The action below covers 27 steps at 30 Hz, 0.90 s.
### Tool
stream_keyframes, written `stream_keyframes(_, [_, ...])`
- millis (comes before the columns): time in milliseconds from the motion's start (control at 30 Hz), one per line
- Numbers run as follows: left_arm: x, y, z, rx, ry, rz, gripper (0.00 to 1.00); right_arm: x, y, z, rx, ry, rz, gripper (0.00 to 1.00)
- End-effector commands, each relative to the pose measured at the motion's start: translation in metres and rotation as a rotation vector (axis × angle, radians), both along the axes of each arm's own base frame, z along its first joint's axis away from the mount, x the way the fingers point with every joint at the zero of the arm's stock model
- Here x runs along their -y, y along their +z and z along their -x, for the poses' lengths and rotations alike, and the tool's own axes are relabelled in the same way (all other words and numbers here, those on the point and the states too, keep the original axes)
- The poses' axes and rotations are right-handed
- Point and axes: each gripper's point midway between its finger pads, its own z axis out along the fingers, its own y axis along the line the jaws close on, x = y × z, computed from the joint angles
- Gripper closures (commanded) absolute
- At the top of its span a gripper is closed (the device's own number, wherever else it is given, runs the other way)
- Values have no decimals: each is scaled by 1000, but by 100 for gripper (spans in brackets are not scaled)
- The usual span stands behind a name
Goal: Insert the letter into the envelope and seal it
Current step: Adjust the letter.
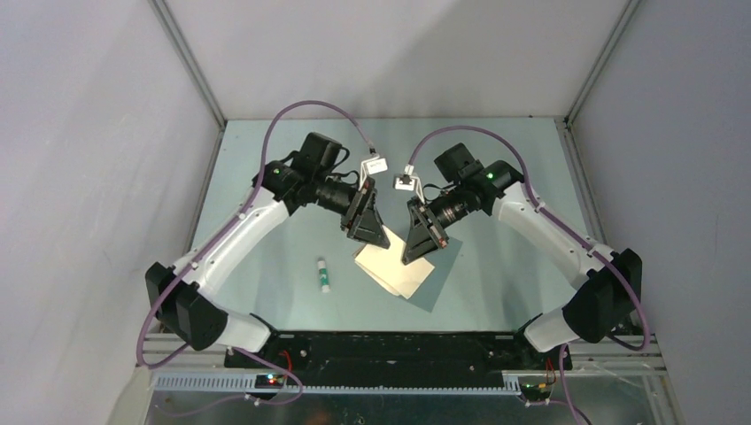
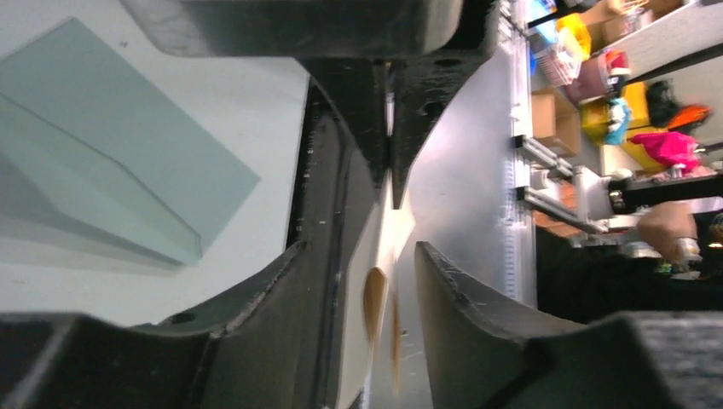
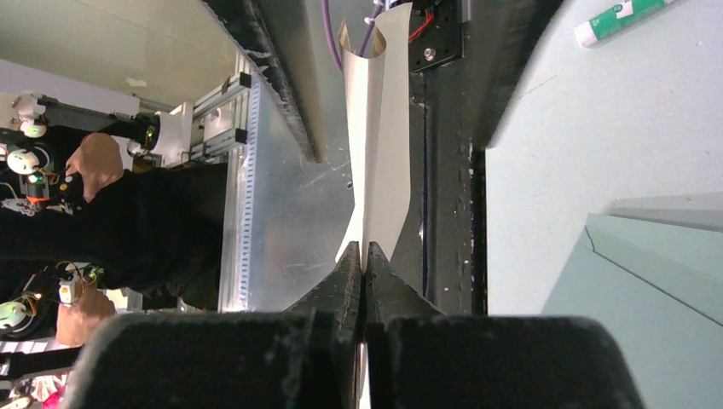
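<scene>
The tan letter hangs between both grippers, high above the teal-grey envelope lying flat on the table. My right gripper is shut on the upper edge of the letter, which bows away from it. My left gripper is open, its fingers straddling the letter seen edge-on. A gap shows between the sheet and the right finger. In the left wrist view the envelope lies to the left with a fold across it. The envelope also shows at the right of the right wrist view.
A small glue stick with a green label and white ends lies left of the letter on the pale green table. The glue stick shows again in the right wrist view. The black base rail runs along the near edge, and grey walls enclose the table.
</scene>
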Motion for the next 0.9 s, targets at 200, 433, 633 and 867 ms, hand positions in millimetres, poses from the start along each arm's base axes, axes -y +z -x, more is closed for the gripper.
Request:
stream_keyframes(200, [9, 12, 34, -21, -163, 90, 100, 3, 9, -43, 68, -194, 34, 67])
stream_keyframes(433, [4, 49, -61, -47, 343, 240, 100, 63, 54, -124, 87, -853, -147, 17])
stream_keyframes(633, [-18, 114, -100, -72, 753, 634, 100, 71, 70, -117, -22, -1137, -406, 5])
stream_keyframes(867, [-38, 147, -103, -163, 824, 920, 100, 35, 68, -98, -215, -1159, -602, 6])
